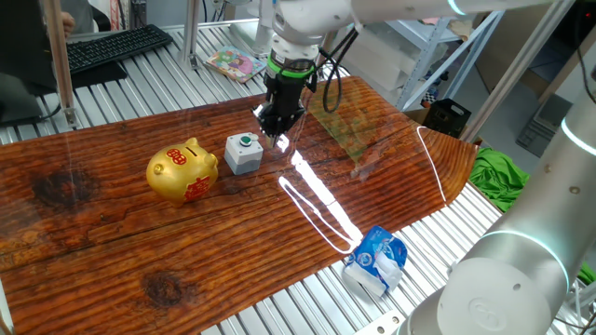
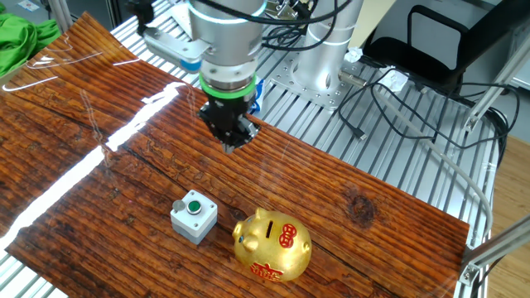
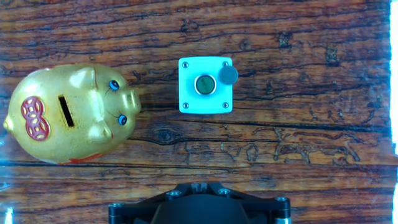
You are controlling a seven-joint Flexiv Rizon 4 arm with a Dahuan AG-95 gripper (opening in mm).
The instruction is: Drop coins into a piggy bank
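The gold piggy bank [image 1: 182, 170] with red markings stands on the wooden table; its top slot [image 3: 64, 111] faces up. It also shows in the other fixed view [image 2: 272, 243] and at the left of the hand view [image 3: 68, 115]. Beside its snout stands a small grey box with a green button [image 1: 243, 152] [image 2: 194, 215] [image 3: 206, 85]. A dark round coin [image 3: 229, 75] [image 2: 177, 204] lies on one corner of the box. My gripper [image 1: 277, 130] [image 2: 233, 142] hangs above the table just beyond the box, its fingers together. Nothing shows between them. The hand view shows only the gripper's base.
A crumpled blue and white bag [image 1: 375, 261] lies at the table's near right edge. A green cloth [image 1: 498, 177] [image 2: 18, 40] lies off the table. A clear sheet [image 1: 349, 126] lies on the wood behind the gripper. A keyboard [image 1: 112, 46] sits at the far left.
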